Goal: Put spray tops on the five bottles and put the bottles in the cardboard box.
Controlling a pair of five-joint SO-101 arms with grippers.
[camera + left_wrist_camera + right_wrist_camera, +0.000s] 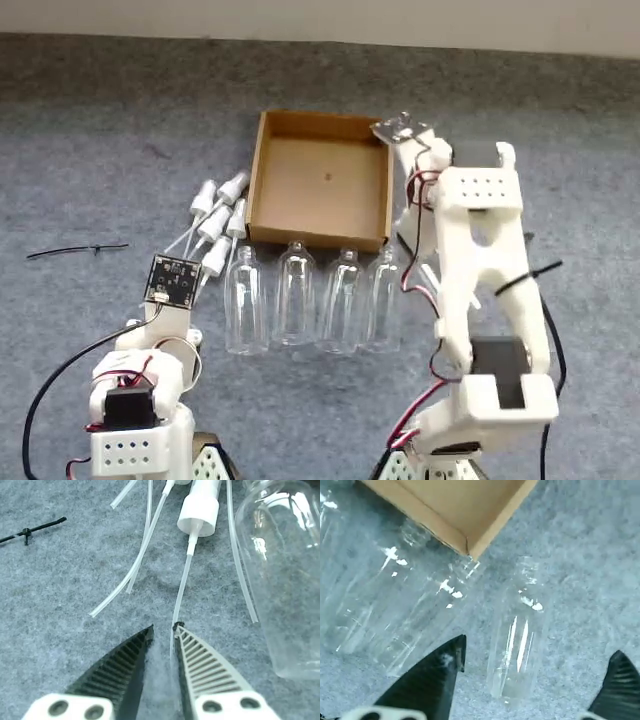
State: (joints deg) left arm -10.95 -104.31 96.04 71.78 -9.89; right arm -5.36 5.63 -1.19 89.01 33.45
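Five clear bottles (296, 295) lie side by side on the grey felt (100, 150). The open necks of the left four point at the near wall of the cardboard box (320, 190) and lie close against it. The rightmost bottle (517, 640) lies just outside the box's near right corner, between the black jaws of the right gripper (540, 645). Those jaws are spread wide and stand clear of the bottle on both sides, gripping nothing.

The loose spray tops (215, 215) lie in a cluster just left of the box, beyond the leftmost bottle (285, 580), with their thin tubes fanning out towards the near side. One spray top (200, 511) points its dip tube (182, 587) at the left gripper (164, 626). The tube's end lies in the narrow gap between the tips, against the white jaw. That gripper's jaws, one black and one white, are only slightly parted and pinch nothing, low over the felt. The leftmost bottle lies just beside it. A black cable tie (78, 250) lies farther left, well apart from the spray tops.
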